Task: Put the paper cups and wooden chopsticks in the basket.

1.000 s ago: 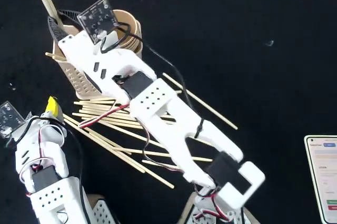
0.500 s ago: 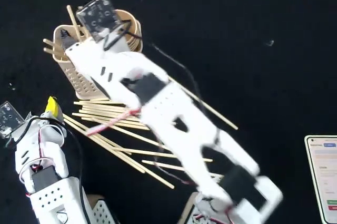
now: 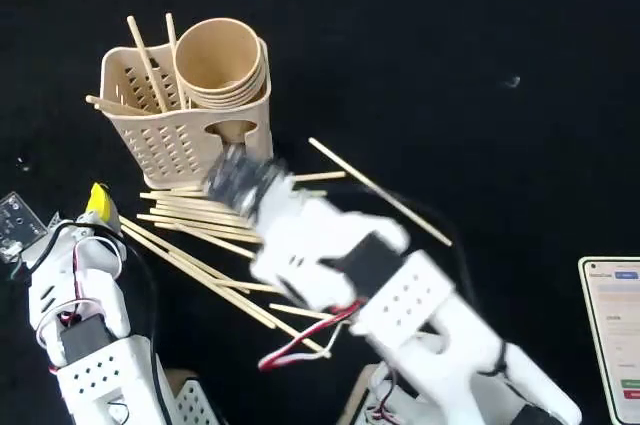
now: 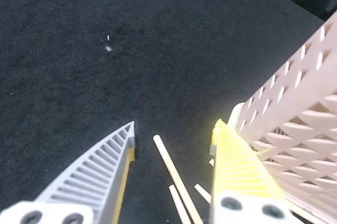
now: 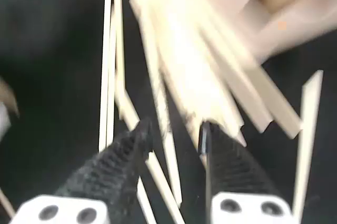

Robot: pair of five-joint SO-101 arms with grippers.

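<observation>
Stacked paper cups [image 3: 220, 55] upright in basket [image 3: 170, 145] at far left of table [image 3: 450, 95]. Few chopsticks [image 3: 148, 60] leaning in compartment beside cups. Loose chopsticks [image 3: 180, 210] piled on table just in front of basket. Stray chopstick [image 3: 375, 188] lying apart, toward right. Right claw [image 5: 174, 129] low over pile, fingers slightly apart, gripping nothing. Left claw [image 4: 175, 126] spread wide, empty, just beside basket wall, chopstick ends below.

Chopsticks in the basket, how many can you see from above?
3 chopsticks: two stand tilted beside the cups, the second nearer them; a third pokes over the basket's rim, away from the cups. More may be hidden inside.
</observation>
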